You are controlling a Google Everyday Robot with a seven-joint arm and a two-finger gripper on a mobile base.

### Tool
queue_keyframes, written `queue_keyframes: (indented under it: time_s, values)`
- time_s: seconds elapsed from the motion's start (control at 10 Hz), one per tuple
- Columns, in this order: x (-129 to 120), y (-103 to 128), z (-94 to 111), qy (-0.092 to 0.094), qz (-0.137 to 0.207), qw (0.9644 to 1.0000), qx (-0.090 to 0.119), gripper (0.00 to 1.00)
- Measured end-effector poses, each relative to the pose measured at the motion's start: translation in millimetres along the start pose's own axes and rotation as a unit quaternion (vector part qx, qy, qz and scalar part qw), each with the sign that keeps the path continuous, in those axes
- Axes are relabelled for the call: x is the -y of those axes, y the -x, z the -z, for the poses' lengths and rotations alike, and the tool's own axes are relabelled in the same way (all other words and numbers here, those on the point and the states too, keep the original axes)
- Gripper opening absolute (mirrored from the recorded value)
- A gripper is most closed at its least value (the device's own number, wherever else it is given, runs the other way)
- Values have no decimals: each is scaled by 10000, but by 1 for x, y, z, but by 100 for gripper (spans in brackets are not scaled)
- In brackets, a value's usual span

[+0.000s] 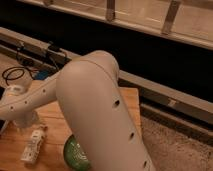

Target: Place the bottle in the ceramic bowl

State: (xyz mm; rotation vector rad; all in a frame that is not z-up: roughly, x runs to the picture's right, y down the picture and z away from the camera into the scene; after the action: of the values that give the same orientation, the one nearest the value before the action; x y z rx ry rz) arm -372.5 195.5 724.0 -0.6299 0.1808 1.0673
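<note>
The small white bottle [34, 146] lies on its side on the wooden table [128, 101], near the lower left, with nothing holding it. Just to its right sits the dark-green ceramic bowl [75, 155], with only its left part showing; my big white upper arm [100, 115] covers the rest. My forearm [32, 100] reaches left across the table above the bottle. The gripper is at its far end, at the left edge of the camera view above and left of the bottle, and is hidden there. It holds nothing, and its jaws stand wide.
Black cables [15, 74] and a blue item [44, 75] lie at the table's back left. A metal rail [165, 95] runs behind the table, with a dark gap under a pale ledge above it. Speckled floor [175, 150] lies to the right.
</note>
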Motion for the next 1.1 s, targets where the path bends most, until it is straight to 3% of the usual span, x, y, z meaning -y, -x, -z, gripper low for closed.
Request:
queue_keyframes:
  time_s: [0.4,0.7,1.1]
  values:
    - [2,0,-1,-7,-18,10000,-8,65]
    - [5,-6,-20,160,-144,9997,-68,65]
    - [9,-12,-37,205,-352,9990,-173,65]
